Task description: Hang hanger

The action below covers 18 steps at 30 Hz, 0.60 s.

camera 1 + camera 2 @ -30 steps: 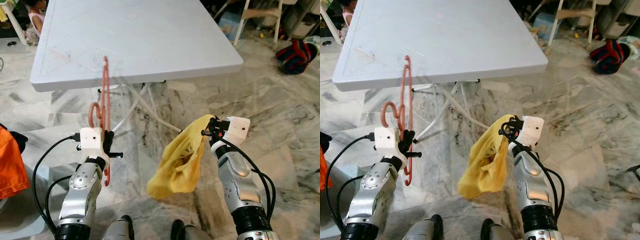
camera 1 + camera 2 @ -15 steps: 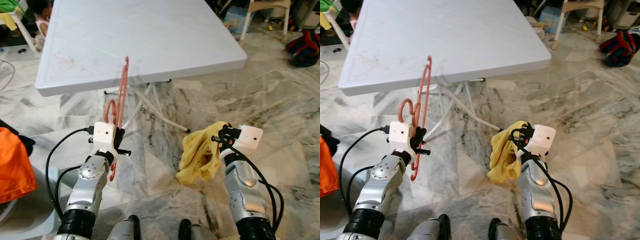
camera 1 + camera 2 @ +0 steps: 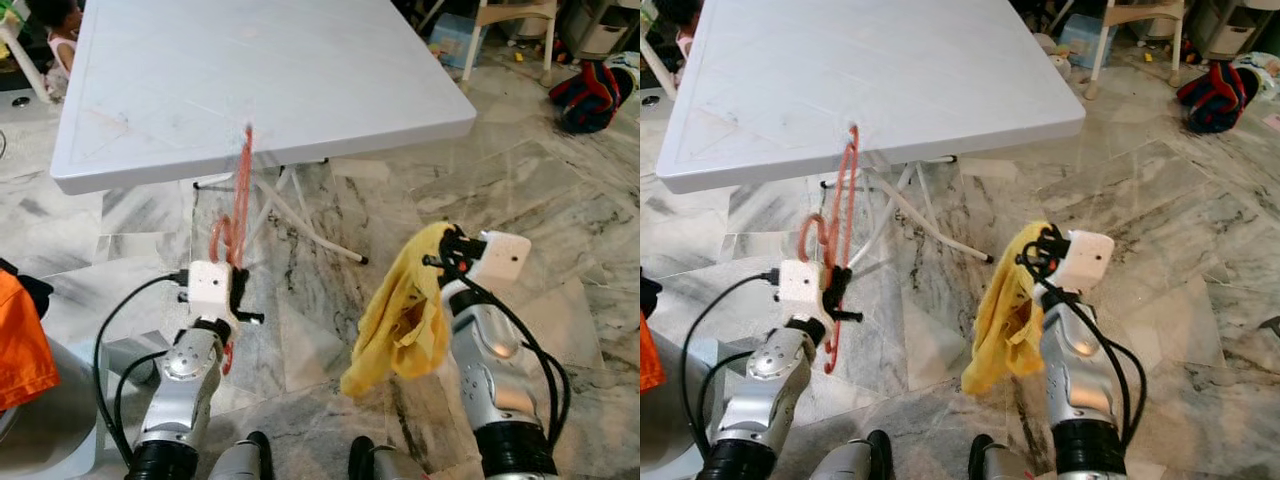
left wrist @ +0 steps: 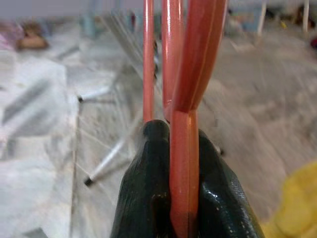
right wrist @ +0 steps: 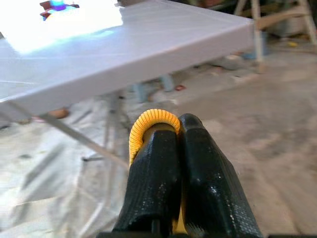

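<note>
My left gripper (image 3: 238,292) is shut on a red plastic hanger (image 3: 240,190), held upright in front of the table's near edge; the left wrist view has its red bars (image 4: 184,99) pinched between the black fingers (image 4: 148,193). A yellow garment (image 3: 398,318) hangs from my right gripper (image 3: 447,262), which is shut on it above the marble floor. In the right wrist view the garment's yellow hem (image 5: 151,121) loops over the closed fingers (image 5: 198,168).
A white folding table (image 3: 270,80) stands straight ahead, its legs (image 3: 300,215) beneath. An orange cloth (image 3: 22,340) lies at far left. A red and dark bag (image 3: 590,95) sits on the floor at far right. A person (image 3: 60,25) is behind the table's left corner.
The camera has shifted. The yellow garment, bunched low half a second ago, hangs longer from my right gripper, which has lifted. The hanger stays upright in my left gripper.
</note>
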Motion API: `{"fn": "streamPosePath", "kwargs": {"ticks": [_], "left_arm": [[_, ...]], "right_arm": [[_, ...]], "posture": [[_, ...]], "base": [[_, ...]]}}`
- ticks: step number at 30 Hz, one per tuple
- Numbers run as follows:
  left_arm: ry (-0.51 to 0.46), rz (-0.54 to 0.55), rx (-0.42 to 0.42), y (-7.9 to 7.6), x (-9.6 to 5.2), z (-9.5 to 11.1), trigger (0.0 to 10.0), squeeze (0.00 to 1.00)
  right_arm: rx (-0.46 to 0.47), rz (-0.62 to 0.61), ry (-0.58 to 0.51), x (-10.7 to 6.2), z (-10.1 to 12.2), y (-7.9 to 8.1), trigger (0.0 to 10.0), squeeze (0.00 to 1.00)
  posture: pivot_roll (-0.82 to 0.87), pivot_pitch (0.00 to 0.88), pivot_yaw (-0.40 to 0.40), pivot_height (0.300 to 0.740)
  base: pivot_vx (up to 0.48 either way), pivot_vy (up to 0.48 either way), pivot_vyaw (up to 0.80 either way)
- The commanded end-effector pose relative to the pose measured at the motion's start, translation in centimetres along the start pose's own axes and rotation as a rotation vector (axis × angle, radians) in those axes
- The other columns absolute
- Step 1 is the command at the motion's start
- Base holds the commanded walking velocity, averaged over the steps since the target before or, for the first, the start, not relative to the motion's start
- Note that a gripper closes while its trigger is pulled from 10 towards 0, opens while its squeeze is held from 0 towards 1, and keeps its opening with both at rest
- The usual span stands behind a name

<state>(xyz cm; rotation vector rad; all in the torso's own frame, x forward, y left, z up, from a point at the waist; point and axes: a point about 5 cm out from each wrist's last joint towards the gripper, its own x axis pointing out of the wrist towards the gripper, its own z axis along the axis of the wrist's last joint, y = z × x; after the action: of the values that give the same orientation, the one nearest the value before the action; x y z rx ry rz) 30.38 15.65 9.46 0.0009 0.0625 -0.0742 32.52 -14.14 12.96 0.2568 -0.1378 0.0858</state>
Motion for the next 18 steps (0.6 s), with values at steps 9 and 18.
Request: {"fn": "streamPosePath", "kwargs": {"ticks": [9, 18], "left_arm": [[0.014, 0.032, 0.009, 0.7, 0.8, -0.2, 10.0, 0.0], [0.008, -0.009, 0.034, 0.5, 2.0, 0.3, 10.0, 0.0]], "right_arm": [[0.027, 0.035, -0.012, 1.3, -0.3, 1.4, 10.0, 0.0], [0.045, 0.031, -0.018, 2.0, -0.7, 1.6, 10.0, 0.0]], "posture": [[0.22, 0.033, -0.041, 0.74], [0.22, 0.0, -0.015, 0.74]], "base": [[0.0, 0.0, 0.0], [0.0, 0.0, 0.0]]}}
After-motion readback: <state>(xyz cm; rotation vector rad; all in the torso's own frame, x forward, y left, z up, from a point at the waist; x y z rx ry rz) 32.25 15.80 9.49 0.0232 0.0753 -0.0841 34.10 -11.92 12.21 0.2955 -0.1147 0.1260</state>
